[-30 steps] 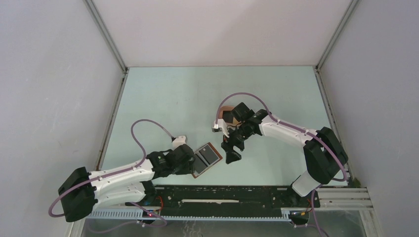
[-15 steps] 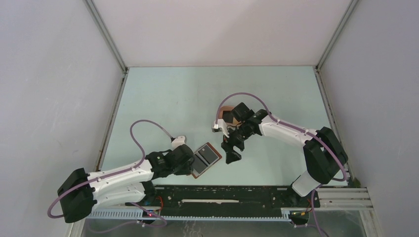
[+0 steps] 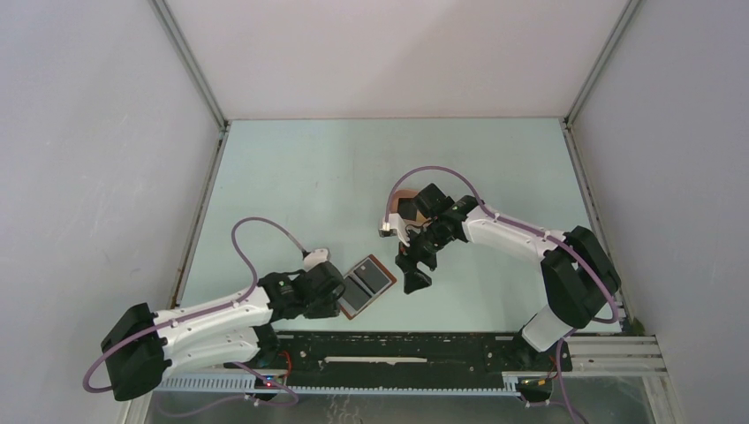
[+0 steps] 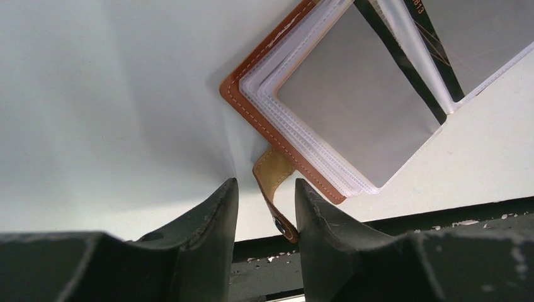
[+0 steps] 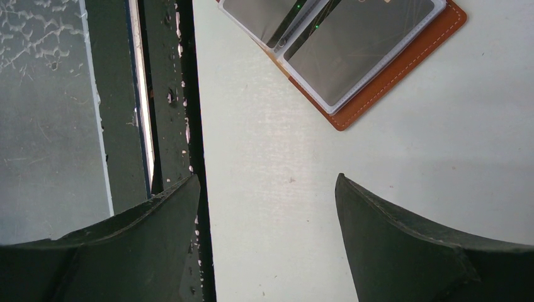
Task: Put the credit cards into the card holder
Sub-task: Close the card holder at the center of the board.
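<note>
Moved: left gripper [image 4: 266, 189], drawn slightly back toward the near left corner of the table [image 3: 353, 168], with its jaws narrower than a second ago. Right gripper [image 5: 266, 179] and card holder [image 3: 366, 284] are unchanged.

- Left gripper: jaws narrow, one on each side of the snap tab [image 4: 274, 182]. The tab touches one finger and a gap shows at the other, so no pinch is seen.
- Snap tab: tan, curling up off the holder's edge, with a stud at its tip.
- Card holder: reddish-brown, lying open with its pockets up, close to the table's near edge and left of centre. A black card [image 4: 406, 63] shows through the clear pockets by the fold.
- Right gripper: wide and empty, hanging over bare table just beside the holder.
- Loose credit cards: none can be made out.

Handling note (a judgement): the step looks like pinning the holder by its tab. Close fully on the tab's flat, short of the stud. Keep the pull low and gentle so the holder stays flat and open for the other arm.
</note>
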You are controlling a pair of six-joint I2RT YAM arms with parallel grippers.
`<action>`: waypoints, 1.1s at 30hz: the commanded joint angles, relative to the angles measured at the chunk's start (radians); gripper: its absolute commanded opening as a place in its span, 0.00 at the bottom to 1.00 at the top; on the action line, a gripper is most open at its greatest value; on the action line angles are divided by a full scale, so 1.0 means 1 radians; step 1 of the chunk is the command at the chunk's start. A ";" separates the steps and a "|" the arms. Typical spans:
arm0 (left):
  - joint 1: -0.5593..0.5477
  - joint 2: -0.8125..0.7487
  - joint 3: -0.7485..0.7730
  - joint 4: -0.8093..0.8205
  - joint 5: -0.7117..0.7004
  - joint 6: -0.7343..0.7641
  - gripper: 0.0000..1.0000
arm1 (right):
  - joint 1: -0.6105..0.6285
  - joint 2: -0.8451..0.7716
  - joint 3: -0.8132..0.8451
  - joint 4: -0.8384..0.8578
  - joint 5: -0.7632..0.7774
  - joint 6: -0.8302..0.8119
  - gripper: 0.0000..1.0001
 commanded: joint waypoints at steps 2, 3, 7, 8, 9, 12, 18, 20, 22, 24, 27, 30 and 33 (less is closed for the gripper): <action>-0.007 -0.021 -0.022 -0.025 0.014 -0.009 0.43 | -0.005 0.009 0.039 -0.007 -0.014 -0.008 0.88; -0.007 -0.025 -0.022 -0.027 0.015 -0.010 0.43 | -0.005 0.010 0.039 -0.007 -0.011 -0.008 0.88; -0.007 -0.029 -0.032 -0.014 0.017 -0.012 0.44 | -0.006 0.019 0.040 -0.001 -0.004 -0.002 0.88; -0.007 -0.028 -0.035 -0.008 0.022 -0.012 0.44 | -0.005 0.021 0.039 0.000 -0.005 0.001 0.88; -0.007 -0.026 -0.039 -0.001 0.024 -0.011 0.44 | -0.006 0.022 0.040 0.001 -0.005 0.002 0.88; -0.007 -0.020 -0.050 0.015 0.031 -0.015 0.44 | -0.005 0.026 0.040 0.002 -0.005 0.003 0.88; -0.007 -0.002 -0.053 0.024 0.038 -0.011 0.43 | -0.007 0.027 0.039 0.002 -0.005 0.005 0.88; -0.007 -0.001 -0.052 0.025 0.039 -0.010 0.42 | -0.007 0.027 0.039 0.003 -0.005 0.005 0.88; -0.007 -0.002 -0.052 0.025 0.038 -0.010 0.41 | -0.006 0.028 0.039 0.003 -0.005 0.004 0.88; -0.007 -0.003 -0.050 0.025 0.039 -0.010 0.38 | -0.006 0.029 0.040 0.003 -0.005 0.004 0.88; -0.007 -0.008 -0.050 0.024 0.041 -0.010 0.35 | -0.006 0.029 0.039 0.002 -0.005 0.004 0.88; -0.007 -0.015 -0.049 0.020 0.043 -0.010 0.32 | -0.006 0.026 0.040 0.003 -0.005 0.004 0.88; -0.007 -0.026 -0.047 0.012 0.036 -0.012 0.29 | -0.006 0.026 0.039 0.002 -0.005 0.002 0.88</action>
